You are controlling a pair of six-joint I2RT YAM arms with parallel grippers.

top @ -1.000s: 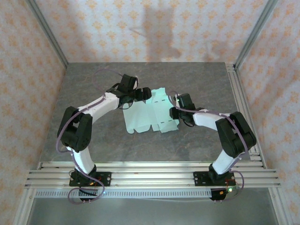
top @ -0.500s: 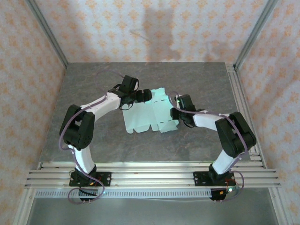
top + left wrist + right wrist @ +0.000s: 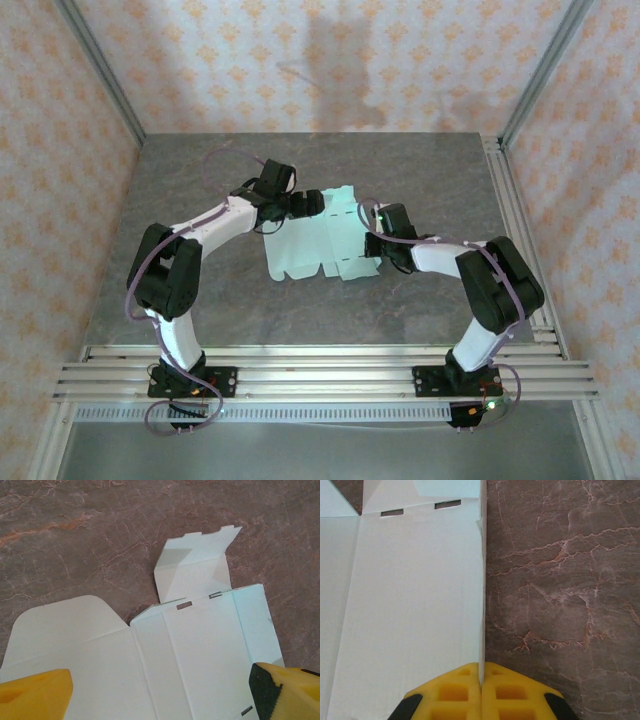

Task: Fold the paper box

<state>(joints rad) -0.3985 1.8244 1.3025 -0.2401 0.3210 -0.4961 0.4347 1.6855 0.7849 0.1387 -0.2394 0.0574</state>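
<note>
I am holding the box point(image 3: 318, 243) with my right gripper point(image 3: 370, 236), which is pressing shut on the card's right edge. In the right wrist view that edge is running straight down into the seam between the two yellow fingers point(image 3: 455, 692) of the right gripper point(image 3: 481, 680), and the thin card is sitting pinched there with no gap showing. The box point(image 3: 415, 600) is lying unfolded as a flat, pale mint cutout on the grey marbled counter point(image 3: 560, 580), near its middle, between my two arms. My left gripper point(image 3: 312, 204) is hovering over the far left part of the cutout with its jaws standing wide apart and gripping nothing. In the left wrist view the left gripper point(image 3: 160, 695) is straddling the card, one yellow finger point(image 3: 30, 695) low on the left and the other point(image 3: 292, 690) low on the right; whether either is touching the card, I cannot tell. Between them the box point(image 3: 195, 655) is showing creased panels, two small slots point(image 3: 184, 605) along one fold, and a rounded flap point(image 3: 60, 625) lying flat to the left. A narrower end flap point(image 3: 195, 565) beyond the slots is tilting up off the counter point(image 3: 75, 530), its far edge notched.
</note>
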